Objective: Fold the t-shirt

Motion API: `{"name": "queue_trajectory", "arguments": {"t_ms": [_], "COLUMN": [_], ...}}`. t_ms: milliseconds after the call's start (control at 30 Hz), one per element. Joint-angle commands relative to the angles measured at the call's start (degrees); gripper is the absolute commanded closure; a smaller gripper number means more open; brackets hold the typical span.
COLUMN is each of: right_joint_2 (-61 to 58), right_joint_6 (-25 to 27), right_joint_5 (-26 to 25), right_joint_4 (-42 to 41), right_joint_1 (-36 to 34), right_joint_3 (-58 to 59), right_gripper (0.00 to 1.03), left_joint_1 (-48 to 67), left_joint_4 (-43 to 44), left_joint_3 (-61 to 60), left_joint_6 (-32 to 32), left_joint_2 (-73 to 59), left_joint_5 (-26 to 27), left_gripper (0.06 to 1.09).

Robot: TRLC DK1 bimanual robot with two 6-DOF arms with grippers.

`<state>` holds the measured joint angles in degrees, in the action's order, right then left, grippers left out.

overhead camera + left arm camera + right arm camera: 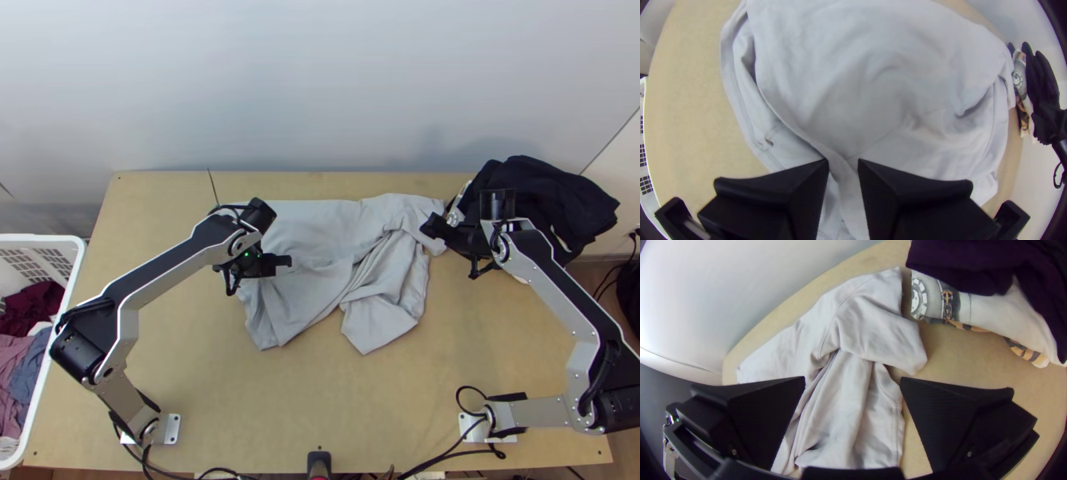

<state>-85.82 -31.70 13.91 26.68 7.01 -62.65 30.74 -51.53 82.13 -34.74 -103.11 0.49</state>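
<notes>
Jaws first: our right gripper (852, 380) is spread wide with nothing in it, our left gripper (843, 162) has a narrow gap over the t-shirt (316, 232), and we can't see it pinching any. The t-shirt's on the table's (360, 408) far half, part spread, part bunched, so we'd call it early: 0 neat folds, all the straightening and folding left.

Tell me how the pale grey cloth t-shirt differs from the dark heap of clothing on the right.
The pale grey t-shirt is light; the dark heap of clothing looks nearly black.
The t-shirt lies low and partly spread, with folds; the heap is bunched up.
The t-shirt is near the middle of the wooden table; the heap is at its far right corner.
Both are soft and rumpled.
</notes>
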Motion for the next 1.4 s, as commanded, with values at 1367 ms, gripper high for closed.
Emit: {"name": "queue_trajectory", "arguments": {"t_ms": [1367], "right_joint_2": [0.48], "right_joint_6": [0.24], "right_joint_5": [-0.03], "right_joint_4": [-0.05], "right_joint_1": [-0.68], "right_joint_3": [1.74], "right_gripper": [0.04], "left_joint_1": [0.46], "left_joint_4": [0.55], "left_joint_3": [0.23], "left_joint_6": [0.46], "left_joint_2": [-0.95], "left_joint_5": [-3.39], "left_gripper": [0.81]}}
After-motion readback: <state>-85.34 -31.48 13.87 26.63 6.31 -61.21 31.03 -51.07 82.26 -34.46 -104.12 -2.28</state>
